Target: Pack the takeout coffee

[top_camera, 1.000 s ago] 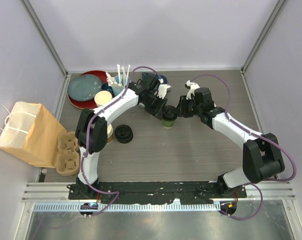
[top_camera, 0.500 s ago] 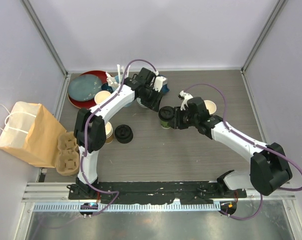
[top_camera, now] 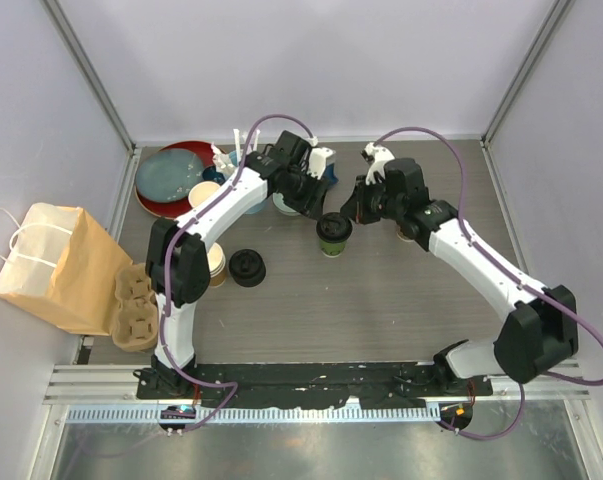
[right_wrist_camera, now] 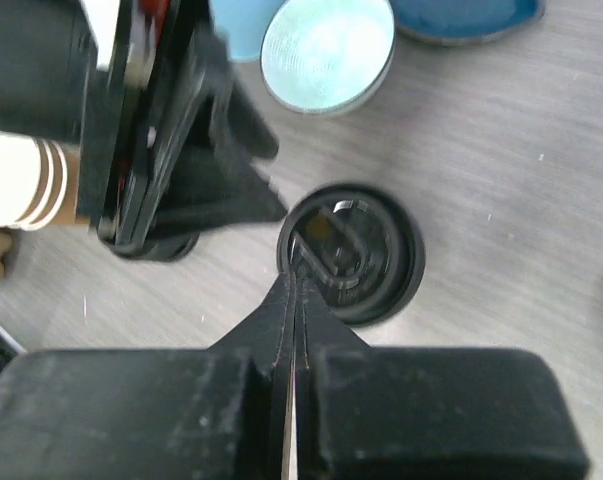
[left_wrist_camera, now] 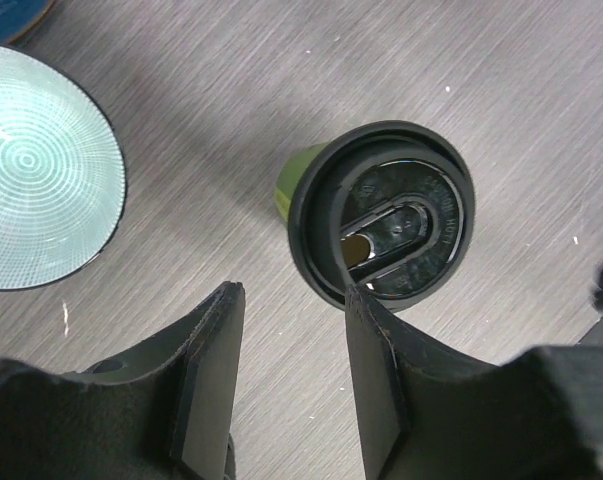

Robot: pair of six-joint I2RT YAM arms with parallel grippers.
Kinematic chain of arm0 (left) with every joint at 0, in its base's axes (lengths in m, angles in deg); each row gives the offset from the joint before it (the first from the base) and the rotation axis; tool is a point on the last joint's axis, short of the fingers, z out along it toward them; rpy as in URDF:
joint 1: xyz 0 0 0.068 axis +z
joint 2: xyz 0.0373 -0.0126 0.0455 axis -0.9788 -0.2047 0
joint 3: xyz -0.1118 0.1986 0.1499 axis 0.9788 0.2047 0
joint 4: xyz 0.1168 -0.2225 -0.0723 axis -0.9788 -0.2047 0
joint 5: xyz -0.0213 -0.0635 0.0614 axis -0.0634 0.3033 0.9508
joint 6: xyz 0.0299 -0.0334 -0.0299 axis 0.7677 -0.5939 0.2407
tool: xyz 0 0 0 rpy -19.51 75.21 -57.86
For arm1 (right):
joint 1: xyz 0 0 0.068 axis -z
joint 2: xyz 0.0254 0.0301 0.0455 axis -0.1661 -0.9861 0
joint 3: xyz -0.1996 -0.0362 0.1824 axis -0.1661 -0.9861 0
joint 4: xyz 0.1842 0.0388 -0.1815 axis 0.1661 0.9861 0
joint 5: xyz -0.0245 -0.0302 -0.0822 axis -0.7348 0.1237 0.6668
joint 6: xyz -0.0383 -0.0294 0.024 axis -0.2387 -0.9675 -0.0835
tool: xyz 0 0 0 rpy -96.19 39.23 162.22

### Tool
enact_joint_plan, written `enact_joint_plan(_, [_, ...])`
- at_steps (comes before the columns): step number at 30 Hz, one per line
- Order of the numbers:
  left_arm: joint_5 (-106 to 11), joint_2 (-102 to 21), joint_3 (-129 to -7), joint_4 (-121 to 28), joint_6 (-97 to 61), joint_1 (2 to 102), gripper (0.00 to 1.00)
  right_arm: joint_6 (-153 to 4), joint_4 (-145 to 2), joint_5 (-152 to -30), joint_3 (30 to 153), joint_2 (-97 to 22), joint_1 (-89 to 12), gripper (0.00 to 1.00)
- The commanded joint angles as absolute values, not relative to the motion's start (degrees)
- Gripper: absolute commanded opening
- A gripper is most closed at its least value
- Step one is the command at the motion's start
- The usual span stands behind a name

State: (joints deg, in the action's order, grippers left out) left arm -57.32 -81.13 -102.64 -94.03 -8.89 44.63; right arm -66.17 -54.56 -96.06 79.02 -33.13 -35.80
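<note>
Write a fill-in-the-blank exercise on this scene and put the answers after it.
1. The lidded cup standing on the table has a ____ wall under its black lid.
2. The left gripper is ____, with nothing between its fingers.
3. The right gripper, above the lid, has its fingers pressed ____.
4. The cup carrier sits beside the brown paper ____.

Missing words: green; open; shut; bag
</note>
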Motion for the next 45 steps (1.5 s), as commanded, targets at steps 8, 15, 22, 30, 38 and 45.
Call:
enact_joint_plan(8, [-60.8,-78.4,-102.7,-93.2,-12.6,43.4,0.44,-67.2,-60.6,-104.9,87.1,-42.3,-32.0,0.01])
enact_joint_plan(15, [-61.1,-79.3,-101.9,-92.9,-12.7,43.2,0.43,-63.6,-69.8,-110.8,76.9,-42.7,-28.9,0.01])
enact_joint_plan(22, [-60.3,-81.2,-100.8,-92.7,-12.2,43.2,0.39,-61.7,-76.6,-113.8,67.6,-49.0,-26.7,0.01])
enact_joint_plan(30, [-60.1,-81.0,-101.2,-92.7,-11.5,43.2,0.36,-62.8,-72.4,-111.2,69.7,-41.6,-27.9,0.01])
enact_joint_plan(38, [-60.0,-79.6,-103.0,-94.1,-10.3,43.2,0.36,-66.6,-64.2,-110.5,83.4,-40.3,-30.8,0.01])
enact_joint_plan(45, [-59.5,-78.4,-102.9,-94.3,-9.7,43.4,0.36,-67.8,-62.6,-107.9,85.3,-41.6,-30.6,0.01])
